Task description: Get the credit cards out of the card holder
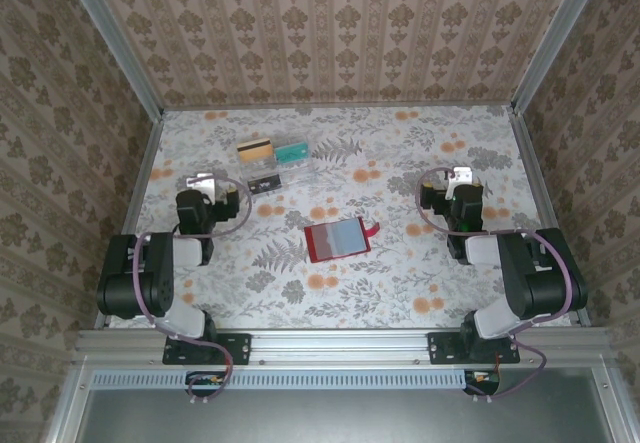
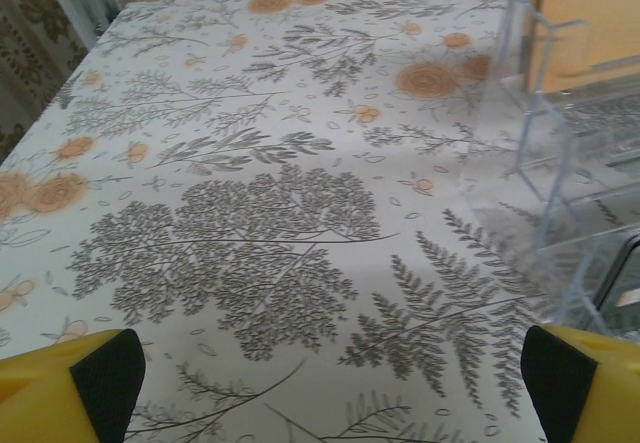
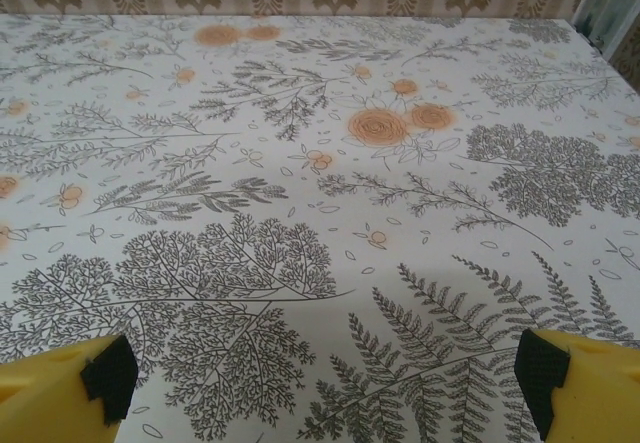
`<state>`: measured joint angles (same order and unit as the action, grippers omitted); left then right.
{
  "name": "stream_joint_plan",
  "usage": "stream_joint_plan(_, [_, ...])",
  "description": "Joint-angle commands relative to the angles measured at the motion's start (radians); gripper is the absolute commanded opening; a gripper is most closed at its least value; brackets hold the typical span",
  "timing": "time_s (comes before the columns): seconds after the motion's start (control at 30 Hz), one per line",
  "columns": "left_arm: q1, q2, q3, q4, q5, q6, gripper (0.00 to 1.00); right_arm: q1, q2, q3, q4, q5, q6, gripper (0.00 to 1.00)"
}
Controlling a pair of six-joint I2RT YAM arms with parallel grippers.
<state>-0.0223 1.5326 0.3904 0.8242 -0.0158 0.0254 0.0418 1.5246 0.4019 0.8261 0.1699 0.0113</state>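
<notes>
On the left of the table [image 1: 420, 293], the left pincer [image 1: 205, 185] sits released, jaws wide, nothing between them. Its pads [image 2: 100, 378] stand apart over the patterned cloth.

Just right of it is the clear tray [image 1: 300, 168], with a tan card [image 1: 255, 148] with a dark stripe at its left end, a black card [image 1: 265, 184] at its near edge and a teal card [image 1: 291, 150] to the right. Whether the black card lies in the tray or beside it cannot be told.

Mid-table, well apart from the tray, the card holder [image 1: 337, 239] lies open and flat, grey-blue side up, with its red tab [image 1: 372, 231] pointing right. No card is seen in it, though a slot could hide one.

Far right, the right pincer [image 1: 460, 178] is also released and empty.

Judgement:
- The cards are probably light, stiff and slick, and hard to pinch when flat, so take one by an edge that overhangs.
- The holder is likely light and prone to sliding, so pin it at the tab or a corner.
</notes>
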Motion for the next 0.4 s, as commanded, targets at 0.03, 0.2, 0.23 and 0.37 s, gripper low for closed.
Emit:
stream_joint_plan(0.03, [-0.004,0.001,0.014,0.025,-0.024,0.026,1.00,-0.003,0.003,-0.003,0.041,-0.029,0.021,1.00])
stream_joint_plan(0.2, [-0.007,0.002,0.015,0.025,-0.009,0.036,1.00,-0.005,0.003,-0.002,0.038,-0.032,0.021,1.00])
stream_joint_plan(0.23, [0.000,0.001,0.019,0.019,0.007,0.034,1.00,-0.005,0.003,-0.002,0.039,-0.032,0.022,1.00])
stream_joint_plan(0.37, [0.005,0.002,0.018,0.018,0.017,0.031,1.00,-0.006,0.003,-0.001,0.038,-0.035,0.022,1.00])
